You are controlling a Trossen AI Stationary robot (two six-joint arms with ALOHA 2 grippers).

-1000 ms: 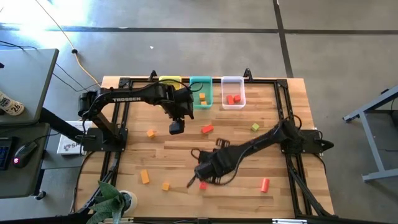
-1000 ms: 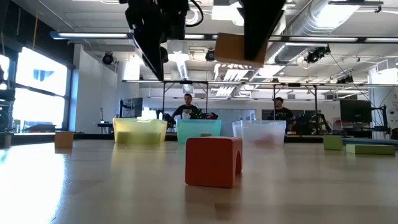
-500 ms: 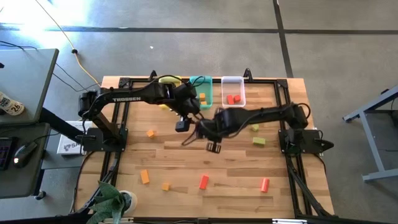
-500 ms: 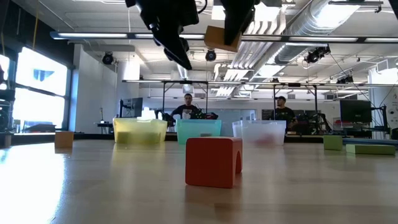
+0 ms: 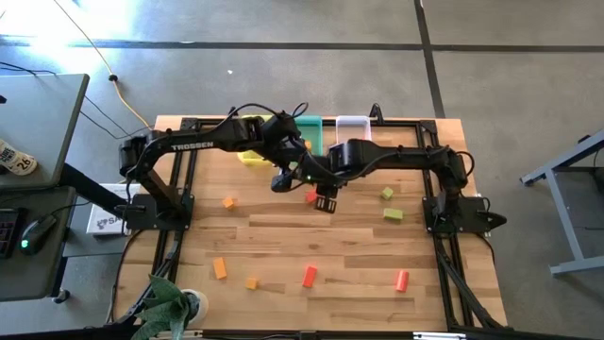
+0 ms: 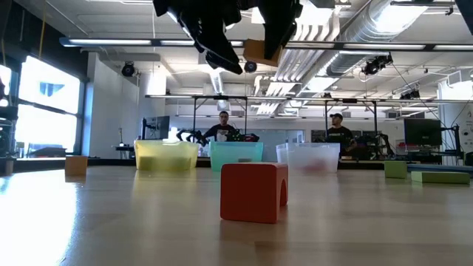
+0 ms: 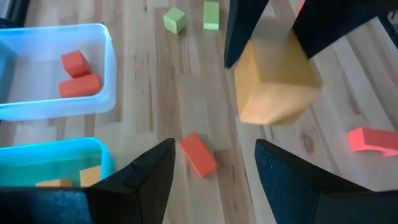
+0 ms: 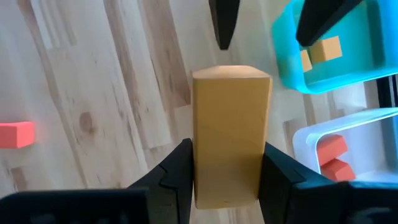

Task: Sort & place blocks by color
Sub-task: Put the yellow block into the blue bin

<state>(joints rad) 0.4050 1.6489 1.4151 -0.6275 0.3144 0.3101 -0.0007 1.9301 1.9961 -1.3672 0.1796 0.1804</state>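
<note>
My right gripper [image 5: 326, 201] hangs high over the table's middle, just short of the bins, shut on an orange block [image 8: 230, 137]. That block also shows in the left wrist view [image 7: 273, 81] and in the low view [image 6: 256, 50]. My left gripper [image 5: 280, 179] stands open close beside it on the left, slanting down, with nothing between its fingers [image 7: 149, 180]. A red block [image 7: 199, 155] lies flat on the wood below them. Other orange [image 5: 220, 268], red [image 5: 402, 280] and green [image 5: 394, 214] blocks lie scattered on the table. My right gripper pinches the orange block by two opposite side faces [image 8: 205, 174] between its two fingers [image 8: 177, 168]. The fingers come steeply from above. The block juts out past the fingertips and is lifted well clear of the table.
At the far edge stand a yellow bin [image 5: 247, 151], a teal bin [image 5: 311, 125] with orange blocks [image 8: 326, 50] and a clear bin [image 5: 354, 121] with red blocks [image 7: 78, 74]. A red arch block [image 6: 253, 192] stands near the front. A plant [image 5: 170, 307] is at the near left corner.
My right gripper has swung from the table's near middle toward the far edge and the bins, rising, with the orange block still shut in it. My left gripper has shifted a little toward the right and tipped its fingers less steeply down, staying open.
</note>
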